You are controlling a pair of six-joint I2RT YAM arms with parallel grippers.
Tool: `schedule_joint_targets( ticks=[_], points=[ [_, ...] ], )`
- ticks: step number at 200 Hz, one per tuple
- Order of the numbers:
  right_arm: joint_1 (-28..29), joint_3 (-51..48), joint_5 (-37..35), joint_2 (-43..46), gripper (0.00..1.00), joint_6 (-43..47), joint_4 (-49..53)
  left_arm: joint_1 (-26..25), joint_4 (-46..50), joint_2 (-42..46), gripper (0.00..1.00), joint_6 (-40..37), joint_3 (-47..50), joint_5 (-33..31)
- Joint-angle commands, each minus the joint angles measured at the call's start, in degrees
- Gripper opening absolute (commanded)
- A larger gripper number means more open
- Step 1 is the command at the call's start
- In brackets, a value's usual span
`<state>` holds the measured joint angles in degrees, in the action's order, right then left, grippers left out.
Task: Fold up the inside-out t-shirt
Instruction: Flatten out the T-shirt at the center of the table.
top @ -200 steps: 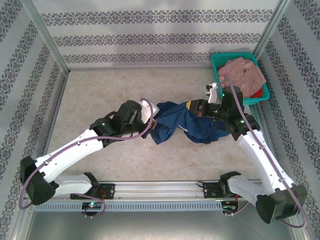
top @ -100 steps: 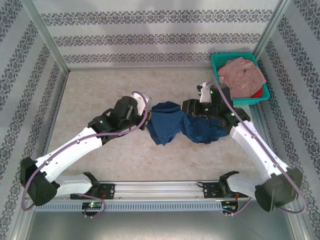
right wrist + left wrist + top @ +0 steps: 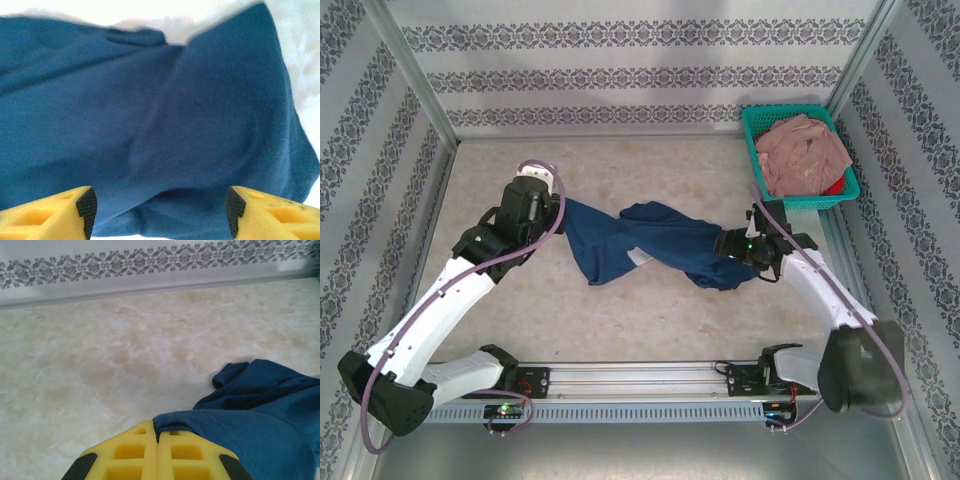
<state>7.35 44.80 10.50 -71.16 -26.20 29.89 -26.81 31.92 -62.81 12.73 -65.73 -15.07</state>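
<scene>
The inside-out t-shirt is dark navy cloth, stretched in a twisted band across the middle of the table. My left gripper is shut on the shirt's left edge; in the left wrist view a folded hem of the t-shirt is pinched between the yellow fingers of that gripper. My right gripper hovers at the shirt's right end with jaws wide apart. In the right wrist view the t-shirt lies just beyond the gripper, nothing between its fingertips.
A teal basket at the back right holds a dusty pink garment with something red beneath. Patterned walls close the back and sides. The beige tabletop is bare in front of the shirt.
The right gripper has let go of the shirt and opened wide. The left arm has pulled its end of the shirt back and to the left, stretching the bunched cloth out.
</scene>
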Motion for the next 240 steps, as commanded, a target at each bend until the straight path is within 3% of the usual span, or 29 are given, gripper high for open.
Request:
schedule_joint_targets(
  ticks=[1,34,41,61,78,90,108,140,175,211,240],
  points=[
    [1.96,0.82,-0.55,-5.5,0.7,-1.06,-4.19,2.15,2.11,1.55,0.0,1.13,-2.17,-0.93],
    [3.33,1.03,-2.76,-11.4,0.66,-0.63,-5.7,3.32,2.53,1.94,0.0,1.66,-2.02,-0.51],
    [3.22,0.89,-1.67,-12.54,0.6,-0.85,-7.59,3.56,2.29,2.07,0.0,1.92,-1.73,-0.66],
    [3.19,3.79,1.81,-15.47,0.25,0.42,-9.96,4.91,2.51,2.27,0.0,3.17,-1.81,-0.81],
    [5.49,7.9,4.35,-15.41,0.16,2.6,-11.04,7.76,4.46,2.73,0.0,4.33,-2.88,-1.1],
    [8.63,11.86,5.41,-15.72,0.2,5.61,-9.15,10.82,5.96,3.32,0.0,4.96,-3.38,-0.41],
    [11.62,14.04,1.11,-15.73,0.4,7.29,-3.99,13.87,8.05,3.2,0.0,5.11,-4.04,1.45],
    [5.97,5.7,3.64,-11.12,0.57,2.54,-5.4,14.52,8.15,3.33,0.0,5.29,-2.1,2.92],
    [1.98,2.1,9.51,-12.3,0.6,-0.64,-8.45,14.68,7.1,2.85,0.0,5.29,-1.01,4.59],
    [5.61,-0.55,12.78,-15.28,0.59,-3.77,-11.81,14.68,7.0,2.77,0.0,5.18,-0.93,4.52],
    [8.17,-3.29,10.23,-15.0,0.58,-6.36,-12.65,14.61,7.02,2.86,0.0,5.2,-0.82,4.63]
  ],
)
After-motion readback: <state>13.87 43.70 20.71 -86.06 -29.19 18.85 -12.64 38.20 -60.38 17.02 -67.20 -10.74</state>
